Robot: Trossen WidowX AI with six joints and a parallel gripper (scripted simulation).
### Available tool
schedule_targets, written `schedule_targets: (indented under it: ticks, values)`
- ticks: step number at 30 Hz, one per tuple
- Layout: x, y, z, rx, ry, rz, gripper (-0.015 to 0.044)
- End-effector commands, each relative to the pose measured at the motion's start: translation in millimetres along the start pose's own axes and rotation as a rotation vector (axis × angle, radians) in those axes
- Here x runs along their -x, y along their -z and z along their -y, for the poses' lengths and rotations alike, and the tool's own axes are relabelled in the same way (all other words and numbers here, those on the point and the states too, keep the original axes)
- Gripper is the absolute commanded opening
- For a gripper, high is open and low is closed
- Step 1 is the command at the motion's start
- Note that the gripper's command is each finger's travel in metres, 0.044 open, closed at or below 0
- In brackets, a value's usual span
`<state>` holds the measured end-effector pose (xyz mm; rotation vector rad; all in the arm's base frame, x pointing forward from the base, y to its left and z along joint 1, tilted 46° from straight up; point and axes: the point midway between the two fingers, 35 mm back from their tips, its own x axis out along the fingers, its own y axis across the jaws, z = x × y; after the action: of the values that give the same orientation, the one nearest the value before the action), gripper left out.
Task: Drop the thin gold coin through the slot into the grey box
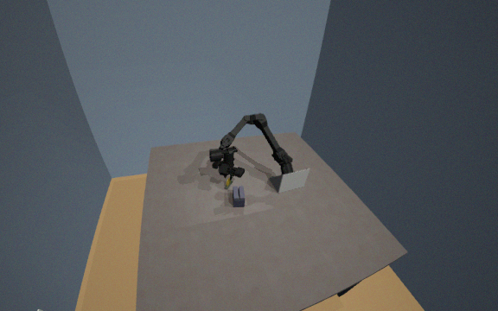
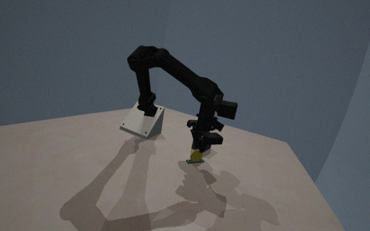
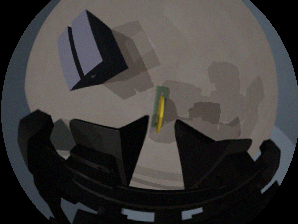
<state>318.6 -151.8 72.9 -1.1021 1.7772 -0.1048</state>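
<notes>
Presently:
Gripper [image 3: 154, 137] state: part-open, holding nothing.
Gold coin [image 3: 160, 111] position: edge-on at frame centre, just ahead of the jaw gap.
Coin long axis: near-vertical in frame, aligned with the gap.

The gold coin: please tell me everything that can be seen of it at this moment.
The gold coin is a thin yellow disc that looks like metal. It stands upright on its edge in the shallow dark-green holder on the table. The gripper hangs directly above it, fingers partly apart, not gripping it. In the wrist view the coin shows edge-on. The grey box stands close beside it, not touching.
</notes>
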Motion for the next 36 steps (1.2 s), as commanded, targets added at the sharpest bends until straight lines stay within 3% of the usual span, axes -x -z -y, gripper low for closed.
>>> schedule_targets:
  ticks: [1,25,31,36]
  values:
    - [-8,1,-2,0.01,-0.002,-0.007,0.0161]
    - [-44,3,-2,0.01,0.001,-0.01,0.0161]
    - [-44,3,-2,0.01,0.001,-0.01,0.0003]
    - [-44,3,-2,0.01,0.001,-0.01,0.0]
